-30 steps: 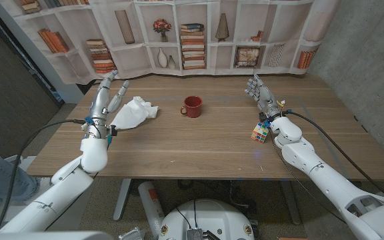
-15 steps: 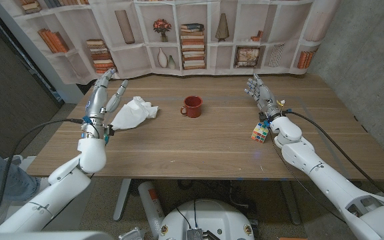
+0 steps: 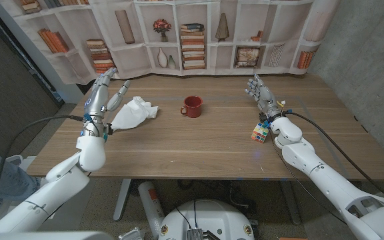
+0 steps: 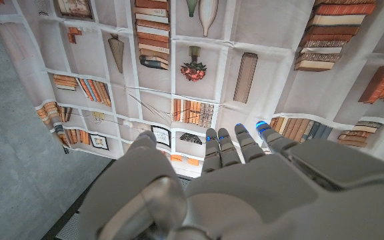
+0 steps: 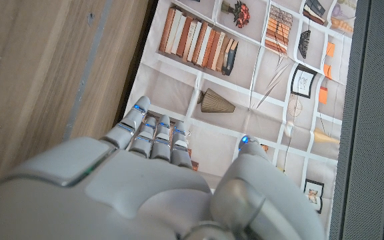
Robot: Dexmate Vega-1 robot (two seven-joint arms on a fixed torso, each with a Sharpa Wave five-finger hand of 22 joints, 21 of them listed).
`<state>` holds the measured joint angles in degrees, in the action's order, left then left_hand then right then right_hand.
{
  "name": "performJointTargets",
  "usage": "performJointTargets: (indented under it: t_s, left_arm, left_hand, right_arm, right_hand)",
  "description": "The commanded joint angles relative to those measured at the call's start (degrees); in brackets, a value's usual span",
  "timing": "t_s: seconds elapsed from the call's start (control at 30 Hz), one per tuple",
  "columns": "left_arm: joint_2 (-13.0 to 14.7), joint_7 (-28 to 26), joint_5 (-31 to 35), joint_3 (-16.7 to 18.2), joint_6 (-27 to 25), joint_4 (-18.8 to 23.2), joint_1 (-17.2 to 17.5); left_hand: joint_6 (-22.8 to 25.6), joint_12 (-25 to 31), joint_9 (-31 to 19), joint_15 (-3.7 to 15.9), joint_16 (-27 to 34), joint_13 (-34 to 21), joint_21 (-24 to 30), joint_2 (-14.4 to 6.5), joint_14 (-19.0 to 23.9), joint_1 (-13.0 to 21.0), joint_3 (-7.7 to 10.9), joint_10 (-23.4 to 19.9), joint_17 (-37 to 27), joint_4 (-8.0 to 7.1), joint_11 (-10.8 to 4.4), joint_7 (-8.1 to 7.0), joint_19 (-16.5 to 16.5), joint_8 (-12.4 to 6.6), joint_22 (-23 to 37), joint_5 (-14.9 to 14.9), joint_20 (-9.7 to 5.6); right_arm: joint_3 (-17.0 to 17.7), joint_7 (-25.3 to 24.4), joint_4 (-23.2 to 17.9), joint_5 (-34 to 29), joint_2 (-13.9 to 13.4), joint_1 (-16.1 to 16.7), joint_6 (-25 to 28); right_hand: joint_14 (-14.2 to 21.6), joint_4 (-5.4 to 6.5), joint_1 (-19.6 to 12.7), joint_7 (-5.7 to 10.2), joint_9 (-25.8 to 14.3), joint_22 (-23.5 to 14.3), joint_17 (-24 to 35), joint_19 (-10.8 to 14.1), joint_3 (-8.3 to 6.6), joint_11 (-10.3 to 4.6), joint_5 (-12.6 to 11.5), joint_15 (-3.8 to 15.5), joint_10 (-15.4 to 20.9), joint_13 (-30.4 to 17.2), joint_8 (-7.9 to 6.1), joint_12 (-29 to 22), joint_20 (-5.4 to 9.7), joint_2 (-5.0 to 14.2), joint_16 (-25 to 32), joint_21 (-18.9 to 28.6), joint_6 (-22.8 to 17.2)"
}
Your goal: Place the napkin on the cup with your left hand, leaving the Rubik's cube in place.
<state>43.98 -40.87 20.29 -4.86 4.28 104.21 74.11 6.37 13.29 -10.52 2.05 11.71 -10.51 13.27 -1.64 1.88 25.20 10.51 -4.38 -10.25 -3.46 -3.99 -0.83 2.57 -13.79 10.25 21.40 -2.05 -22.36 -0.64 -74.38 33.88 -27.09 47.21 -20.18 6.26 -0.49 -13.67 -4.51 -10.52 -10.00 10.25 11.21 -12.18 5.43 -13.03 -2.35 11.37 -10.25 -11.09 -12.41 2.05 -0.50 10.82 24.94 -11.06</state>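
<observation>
Wooden table (image 3: 199,143): left hand (image 3: 105,90) spread beside napkin (image 3: 133,112); cup (image 3: 192,106) mid-table; right hand (image 3: 260,90) spread, empty.

No readable text, labels, brands or numbers anywhere in views.

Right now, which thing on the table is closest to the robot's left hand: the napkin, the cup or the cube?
The white crumpled napkin. It lies right beside the left hand, while the red cup sits mid-table and the Rubik's cube is by the right arm.

Wooden table (image 3: 199,147): napkin (image 3: 133,112), cup (image 3: 192,106), Rubik's cube (image 3: 260,133).
</observation>
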Motion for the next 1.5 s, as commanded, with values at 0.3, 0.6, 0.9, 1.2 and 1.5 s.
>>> performJointTargets:
  t_s: [0.3,0.6,0.9,1.2,1.5]
  left_arm:
    - [1.9,1.2,1.9,-0.9,-8.1,3.6,0.1]
    - [3.4,3.8,2.2,-0.9,-13.9,6.5,0.7]
    - [4.3,4.6,2.1,-0.7,-16.5,8.1,1.3]
    - [5.0,5.3,2.0,-0.2,-18.6,9.4,1.9]
    - [5.9,6.3,2.3,-0.8,-20.4,9.7,1.3]
  left_hand:
    - [0.8,-0.3,-0.2,0.62,-0.3,-0.2,-0.3,0.2,0.6,1.3,0.09,-0.2,-0.1,0.82,-0.26,-0.02,0.1,0.13,0.2,0.5,-0.58]
    - [0.7,-0.6,-0.2,0.43,-0.5,-0.2,-0.7,0.3,0.3,1.9,0.15,0.0,-0.1,1.21,-0.2,-0.12,0.7,0.39,0.2,0.7,-0.22]
    - [0.5,-0.9,-0.2,0.2,-0.8,-0.2,-1.0,0.3,-0.2,2.4,0.16,0.4,-0.1,1.51,-0.13,-0.11,1.2,0.65,0.2,0.8,-0.03]
    - [0.2,-1.1,-0.2,0.13,-0.9,-0.2,-1.1,0.5,-0.5,2.8,0.16,0.6,-0.1,1.81,-0.12,-0.12,1.4,0.89,0.2,0.9,0.01]
    - [0.1,-1.2,-0.3,0.11,-1.0,-0.2,-1.2,0.6,-0.7,3.2,0.15,0.8,-0.1,2.09,-0.13,-0.22,1.6,1.05,0.2,1.0,0.14]
  right_arm:
    - [0.2,0.4,0.4,0.4,0.0,0.1,-0.1]
    - [0.1,0.7,0.4,0.2,-0.2,0.1,-0.2]
    - [0.1,0.6,-0.1,0.2,-0.4,0.2,0.1]
    - [0.1,0.6,-0.4,0.4,-0.5,0.2,0.4]
    - [0.2,0.4,-0.9,0.2,-0.6,0.6,0.1]
  right_hand:
    - [0.3,-0.38,-0.1,-0.07,-0.3,-0.1,0.3,0.7,-0.16,-0.14,0.3,0.15,0.5,-0.3,-0.19,0.2,0.99,0.42,0.1,-0.6,-0.6]
    - [0.4,-0.41,-0.1,0.0,-0.3,-0.1,0.3,0.7,-0.11,-0.16,0.3,0.05,0.5,-0.3,-0.17,0.2,0.97,0.45,0.1,-0.8,-0.6]
    - [0.4,-0.46,-0.1,0.0,-0.3,-0.2,0.3,0.8,-0.06,-0.18,0.3,0.11,0.6,-0.3,-0.16,0.2,0.97,0.48,0.1,-1.1,-0.6]
    - [0.4,-0.51,-0.1,0.02,-0.3,-0.2,0.3,0.9,-0.02,-0.19,0.3,0.11,0.6,-0.3,-0.11,0.2,0.96,0.55,0.1,-1.3,-0.5]
    - [0.4,-0.56,-0.1,-0.03,-0.3,-0.2,0.3,1.0,0.02,-0.2,0.4,0.1,0.6,-0.3,-0.12,0.2,0.9,0.58,0.1,-1.5,-0.6]
